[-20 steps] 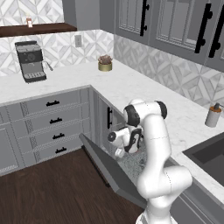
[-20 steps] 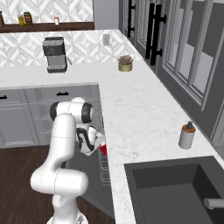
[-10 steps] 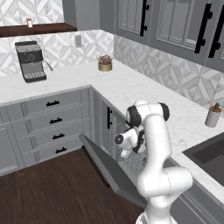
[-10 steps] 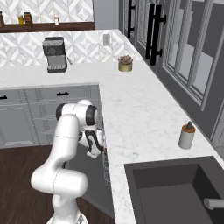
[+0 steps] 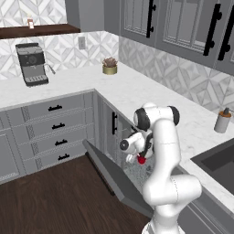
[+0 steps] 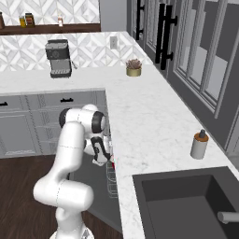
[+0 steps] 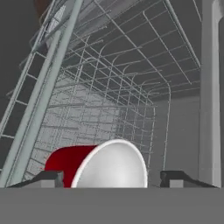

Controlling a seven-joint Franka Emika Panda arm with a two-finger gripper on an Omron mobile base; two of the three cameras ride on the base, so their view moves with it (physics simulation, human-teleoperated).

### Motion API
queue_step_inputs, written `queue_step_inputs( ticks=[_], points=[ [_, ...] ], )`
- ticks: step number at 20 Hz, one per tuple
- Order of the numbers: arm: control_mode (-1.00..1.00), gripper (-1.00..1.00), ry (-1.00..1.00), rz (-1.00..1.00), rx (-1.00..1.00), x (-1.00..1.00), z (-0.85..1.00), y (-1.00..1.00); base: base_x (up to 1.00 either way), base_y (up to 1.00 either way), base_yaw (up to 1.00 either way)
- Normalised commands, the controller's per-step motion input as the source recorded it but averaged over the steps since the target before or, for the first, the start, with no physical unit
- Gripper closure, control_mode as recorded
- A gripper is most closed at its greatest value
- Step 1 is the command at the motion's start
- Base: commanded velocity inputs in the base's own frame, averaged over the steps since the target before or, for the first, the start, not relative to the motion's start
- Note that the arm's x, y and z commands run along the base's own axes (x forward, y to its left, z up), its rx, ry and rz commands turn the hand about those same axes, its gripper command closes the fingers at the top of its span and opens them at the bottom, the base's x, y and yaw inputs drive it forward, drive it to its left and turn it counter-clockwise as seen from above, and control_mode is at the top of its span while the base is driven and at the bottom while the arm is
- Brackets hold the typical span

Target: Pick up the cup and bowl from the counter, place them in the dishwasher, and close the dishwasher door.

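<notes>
The red cup [image 7: 72,165] with its white inside lies on its side on the grey wire rack [image 7: 109,109] inside the dishwasher [image 5: 137,176]. My gripper [image 7: 109,177] is open around it, one dark fingertip [image 7: 46,177] at each side and a gap on the right. From the left base view the gripper [image 5: 136,154] reaches down over the lowered dishwasher door [image 5: 109,176], with the cup [image 5: 141,159] at its tips. The right base view shows the gripper [image 6: 103,156] beside a sliver of the cup [image 6: 112,164]. The bowl is out of view.
The white marble counter [image 5: 137,87] carries a coffee machine [image 5: 31,64], a small potted plant [image 5: 109,66] and a soap dispenser [image 6: 199,145]. A dark sink [image 6: 186,205] lies to the right. Drawer fronts [image 5: 55,128] stand left of the open door, above dark wood floor.
The hand has sunk lower into the dishwasher with the cup. The jaws, shut on the cup before, now stand apart, and the cup rests on the rack.
</notes>
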Motion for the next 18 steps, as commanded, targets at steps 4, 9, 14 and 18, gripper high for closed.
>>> queue_step_inputs(
  ticks=[4,9,14,18],
  points=[
    [-1.0,-1.0,-0.06,0.05,-0.18,-0.44,0.05,0.89,0.0,0.0,0.0],
    [-1.0,-1.0,0.02,0.07,-0.12,-0.29,0.06,0.97,0.0,0.0,0.0],
    [-1.0,-1.0,0.02,0.01,-0.16,0.0,0.73,0.37,0.0,0.0,0.0],
    [-1.0,-1.0,0.43,0.2,-0.09,0.05,0.06,0.06,0.0,0.0,0.0]
  ],
)
